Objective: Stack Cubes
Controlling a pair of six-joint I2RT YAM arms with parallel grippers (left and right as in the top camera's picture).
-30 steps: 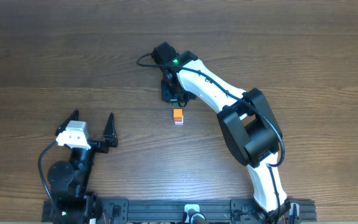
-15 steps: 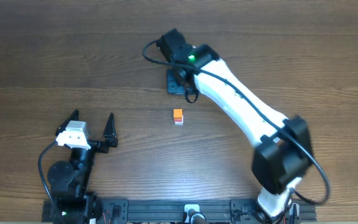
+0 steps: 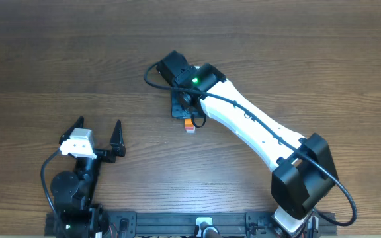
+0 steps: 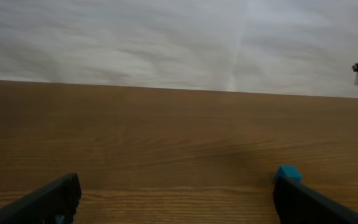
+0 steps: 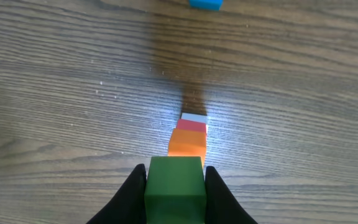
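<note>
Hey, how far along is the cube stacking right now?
Done: a stack stands on the table, orange cube on top, red and white under it. In hand: the right gripper holds a green cube between its fingers, over the orange one, not released. Left: set the green cube down, then probably add the blue cube lying apart. The left gripper is open, away from the cubes.

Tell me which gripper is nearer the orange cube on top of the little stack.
Right. The right gripper, shut on a green cube, is right next to the orange cube. The left gripper is open and far off across the table, near its own base.
</note>
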